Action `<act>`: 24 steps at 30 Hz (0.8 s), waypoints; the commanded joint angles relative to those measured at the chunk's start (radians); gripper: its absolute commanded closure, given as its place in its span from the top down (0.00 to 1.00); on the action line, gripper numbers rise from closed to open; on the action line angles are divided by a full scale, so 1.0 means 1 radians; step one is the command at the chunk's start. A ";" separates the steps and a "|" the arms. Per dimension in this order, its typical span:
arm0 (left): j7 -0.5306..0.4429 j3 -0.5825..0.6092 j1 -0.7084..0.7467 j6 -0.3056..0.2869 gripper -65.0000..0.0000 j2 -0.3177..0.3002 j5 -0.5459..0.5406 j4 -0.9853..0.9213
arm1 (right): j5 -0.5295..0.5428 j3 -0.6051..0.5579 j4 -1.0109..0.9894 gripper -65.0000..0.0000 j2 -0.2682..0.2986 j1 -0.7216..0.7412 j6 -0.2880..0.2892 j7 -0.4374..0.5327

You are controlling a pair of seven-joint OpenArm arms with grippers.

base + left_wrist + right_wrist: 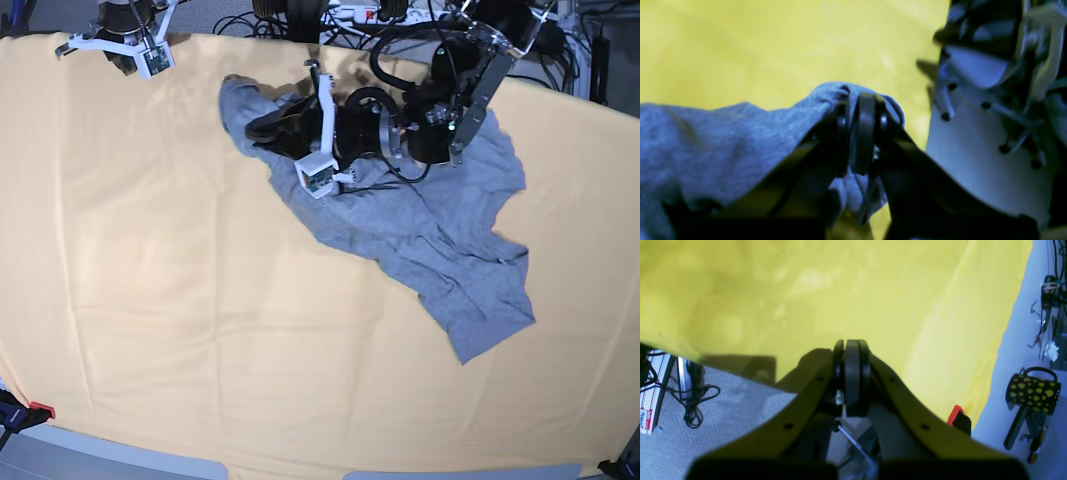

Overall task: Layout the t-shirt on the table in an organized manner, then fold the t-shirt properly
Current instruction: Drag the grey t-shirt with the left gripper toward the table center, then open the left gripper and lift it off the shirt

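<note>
The grey t-shirt (430, 240) lies crumpled and slanted across the back right of the yellow table (150, 300), with no lettering showing. My left gripper (258, 126) reaches leftward over the shirt's upper left end. In the left wrist view this gripper (862, 100) is shut on a bunched fold of the t-shirt (706, 143), which is raised a little over the table (740, 50). My right gripper (851, 343) is shut on nothing, above the table's edge (840, 290). The right arm (128, 40) sits at the back left corner, apart from the shirt.
A blurred white and black robot part (973, 140) stands close on the right of the left gripper. Past the table edge are grey carpet (723, 406), cables (693, 400), a red clamp (957, 416) and a black mug with yellow spots (1032, 390). Cables (340, 15) run behind the table.
</note>
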 commanded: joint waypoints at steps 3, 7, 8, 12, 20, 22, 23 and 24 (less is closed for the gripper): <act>-0.037 -0.001 -0.014 -0.009 0.00 0.031 -0.034 0.017 | -0.012 0.002 0.016 0.00 0.003 -0.012 -0.011 0.013; -0.037 -0.009 -0.014 -0.009 0.03 0.032 -0.034 0.018 | -0.012 0.002 0.016 0.00 0.003 -0.012 -0.011 0.006; -0.037 -0.013 -0.014 -0.009 0.13 0.032 -0.034 0.018 | -0.012 0.002 0.016 0.00 0.003 -0.012 -0.011 0.007; -0.013 -0.041 -0.014 -0.009 0.63 0.032 -0.111 0.019 | -0.011 0.002 0.016 0.00 0.003 -0.012 -0.011 0.007; 0.246 -0.134 -0.013 -0.009 0.70 0.031 -0.397 0.073 | -0.012 0.002 0.016 0.00 0.003 -0.011 -0.011 0.010; 0.248 -0.206 -0.013 -0.009 0.70 0.026 -0.393 0.096 | -0.012 0.002 0.016 0.00 0.003 -0.011 -0.011 0.010; 0.248 -0.248 -0.013 -0.009 0.70 0.023 -0.394 0.101 | -0.012 0.002 0.016 0.00 0.003 -0.011 -0.011 0.010; 0.250 -0.293 -0.013 -0.009 0.70 0.021 -0.394 0.104 | -0.012 0.002 0.016 0.00 0.003 -0.011 -0.011 0.010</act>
